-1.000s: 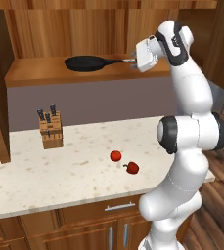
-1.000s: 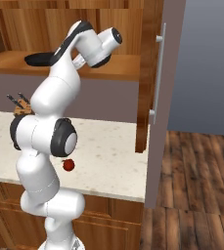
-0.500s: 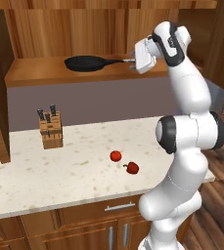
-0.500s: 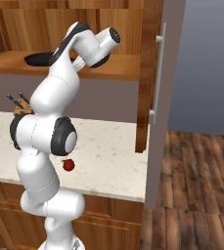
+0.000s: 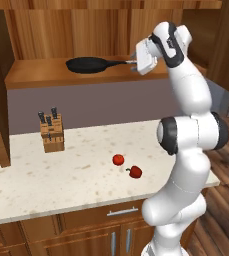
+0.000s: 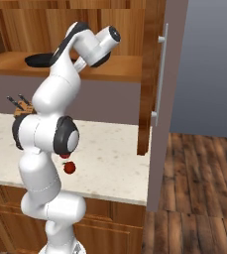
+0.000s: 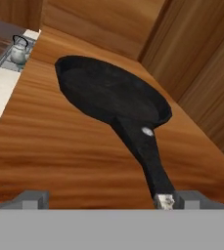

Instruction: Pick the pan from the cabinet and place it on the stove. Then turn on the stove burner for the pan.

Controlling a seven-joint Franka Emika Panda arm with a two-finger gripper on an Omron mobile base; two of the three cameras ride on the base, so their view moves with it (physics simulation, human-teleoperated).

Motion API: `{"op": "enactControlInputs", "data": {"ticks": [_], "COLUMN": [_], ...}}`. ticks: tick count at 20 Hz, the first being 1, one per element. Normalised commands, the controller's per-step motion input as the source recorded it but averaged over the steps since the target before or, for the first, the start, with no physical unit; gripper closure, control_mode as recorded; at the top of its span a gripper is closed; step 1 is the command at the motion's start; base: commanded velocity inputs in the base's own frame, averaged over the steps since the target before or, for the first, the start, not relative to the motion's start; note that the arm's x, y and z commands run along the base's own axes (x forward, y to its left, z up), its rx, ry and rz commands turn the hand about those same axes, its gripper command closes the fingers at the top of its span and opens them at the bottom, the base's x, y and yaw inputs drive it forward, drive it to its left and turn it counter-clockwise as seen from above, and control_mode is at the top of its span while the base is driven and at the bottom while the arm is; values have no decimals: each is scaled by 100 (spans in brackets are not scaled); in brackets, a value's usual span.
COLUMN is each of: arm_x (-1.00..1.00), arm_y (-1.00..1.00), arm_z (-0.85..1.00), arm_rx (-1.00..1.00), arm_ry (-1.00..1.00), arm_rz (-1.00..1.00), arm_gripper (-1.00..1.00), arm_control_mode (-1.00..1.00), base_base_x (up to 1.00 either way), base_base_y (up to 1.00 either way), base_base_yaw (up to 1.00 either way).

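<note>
Pan (image 5: 88,64) flat on open cabinet (image 5: 46,75) shelf, handle toward gripper (image 5: 135,62), jaws spread wide and empty at silvery tip; probably rigid, bowl-heavy, prone to droop: best gripped farther up handle, nearer bowl.

We see a matt black pan (image 7: 111,95) with a silvery metal handle tip, a cabinet (image 5: 46,75) shelf of smooth reddish-brown wood with visible grain, a pale speckled stone-like desk (image 5: 61,180), a wooden knife block (image 5: 52,137), a glossy white plastic-looking arm (image 5: 188,150)
</note>
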Motion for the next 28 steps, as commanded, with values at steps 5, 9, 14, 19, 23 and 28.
{"op": "enactControlInputs", "data": {"ticks": [5,9,14,19,23,28], "arm_x": [16,16,14,14,17,17], "arm_y": [0,0,0,0,0,0], "arm_z": [-1,-3,-6,-10,-16,-20], "arm_rx": [-2,-1,-1,-1,-2,-3], "arm_ry": [0,0,0,0,1,2], "arm_rz": [0,0,0,0,0,0], "arm_gripper": [-100,-100,-100,-100,-100,-100], "arm_control_mode": [-100,-100,-100,-100,-100,-100], "base_base_x": [0,0,0,0,0,0], "base_base_y": [0,0,0,0,0,0], "base_base_yaw": [0,0,0,0,0,0]}}
